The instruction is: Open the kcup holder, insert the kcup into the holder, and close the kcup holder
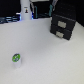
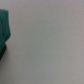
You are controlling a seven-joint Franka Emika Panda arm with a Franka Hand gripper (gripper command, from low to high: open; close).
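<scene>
Holder (image 1: 63, 25) sits shut at far end of tabletop (image 1: 45, 55), both drawer fronts flush. Pod (image 1: 17, 58) w/ green top stands upright near front edge, well apart from it. Tool not clearly visible; can't tell if open. Risk: drawer pull could drag the whole box if it's not anchored, or knock pod over.

Blurred teal-green object (image 2: 4, 27) at frame edge, plain pale surface (image 2: 50, 45)
</scene>
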